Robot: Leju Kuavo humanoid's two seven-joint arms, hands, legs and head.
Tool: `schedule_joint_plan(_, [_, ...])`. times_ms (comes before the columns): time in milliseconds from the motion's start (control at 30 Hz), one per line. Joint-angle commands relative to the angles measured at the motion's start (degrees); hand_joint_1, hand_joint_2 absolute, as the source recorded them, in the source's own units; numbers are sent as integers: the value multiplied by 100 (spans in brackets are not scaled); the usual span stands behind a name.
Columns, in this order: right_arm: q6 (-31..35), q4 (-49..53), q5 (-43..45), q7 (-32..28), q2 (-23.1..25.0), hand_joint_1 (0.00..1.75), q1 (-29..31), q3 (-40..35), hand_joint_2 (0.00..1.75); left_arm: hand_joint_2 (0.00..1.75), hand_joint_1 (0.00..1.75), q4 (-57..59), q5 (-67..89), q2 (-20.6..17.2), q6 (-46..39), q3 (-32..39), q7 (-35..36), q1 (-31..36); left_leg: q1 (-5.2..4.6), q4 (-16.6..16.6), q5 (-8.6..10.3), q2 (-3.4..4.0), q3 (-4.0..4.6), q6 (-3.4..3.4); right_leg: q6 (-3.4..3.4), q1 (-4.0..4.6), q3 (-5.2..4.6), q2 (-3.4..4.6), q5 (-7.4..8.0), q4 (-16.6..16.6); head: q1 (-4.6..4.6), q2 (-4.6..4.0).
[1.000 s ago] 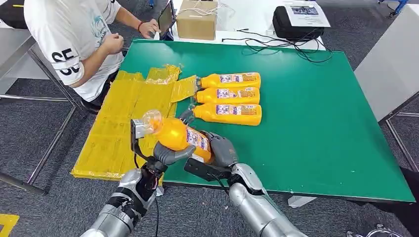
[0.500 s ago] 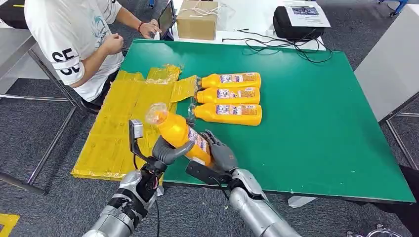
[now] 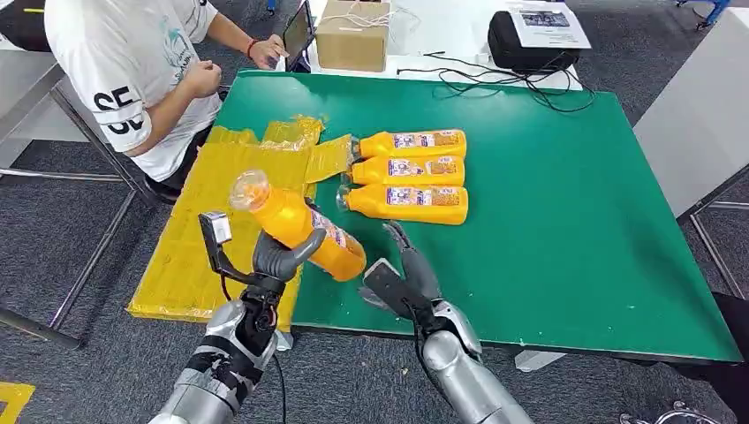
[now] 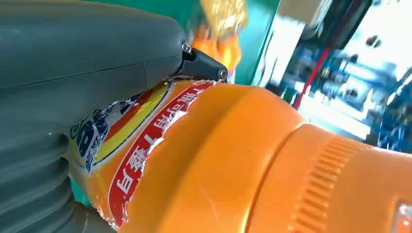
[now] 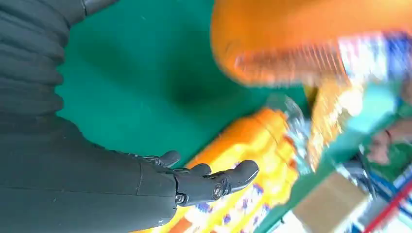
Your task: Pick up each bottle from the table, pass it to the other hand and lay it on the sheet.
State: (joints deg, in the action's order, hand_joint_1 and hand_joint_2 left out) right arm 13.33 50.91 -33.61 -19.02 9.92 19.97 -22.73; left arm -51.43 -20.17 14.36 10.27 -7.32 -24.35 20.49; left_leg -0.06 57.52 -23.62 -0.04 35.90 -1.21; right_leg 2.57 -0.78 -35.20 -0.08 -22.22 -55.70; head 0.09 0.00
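While left hand (image 3: 276, 258) grips one bottle (image 3: 296, 228), three bottles (image 3: 408, 170) lie

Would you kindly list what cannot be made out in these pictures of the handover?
- Left hand fingers: head view, hidden behind the held bottle.
- Bottle labels: head view, too small to read.
- Held bottle's base: right wrist view, blurred.
- Yellow sheet: head view, its near part is covered by the left hand and bottle.
- Person: head view, cut off by the top edge.
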Motion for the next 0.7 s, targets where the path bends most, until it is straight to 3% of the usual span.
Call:
schedule_joint_plan(33, [-139,1518,1186,-317,15,0,-419,1014,175,175,175,250,2255,-512,-2238,114,-592,631,3,1,-4,-5,-8,7,-8,3,8,-5,-7,-4,0,0])
schedule_joint_plan(100, [-182,1751,1301,-327,7,0,-482,1094,175,175,175,200,2684,-576,-2398,294,-526,682,4,4,-6,-1,-8,8,-9,5,8,-1,-8,-7,0,0])
schedule_joint_plan(133, [-192,1870,1487,-417,45,0,-518,1203,175,175,175,227,3300,-694,-2932,221,-496,733,3,2,-5,-2,-8,7,-8,3,7,-1,-7,-6,-2,0])
schedule_joint_plan(433, [-197,2001,1635,-510,59,0,-561,1293,175,175,175,246,4080,-797,-3236,340,-333,764,5,1,-8,2,-16,7,-8,4,16,2,-9,-4,0,0])
schedule_joint_plan(700, [-388,2299,1735,-502,-181,0,-660,1382,175,175,175,839,7782,-1758,-4286,58,551,814,5,-1,-13,11,-34,13,-14,5,29,10,-14,-6,-2,0])
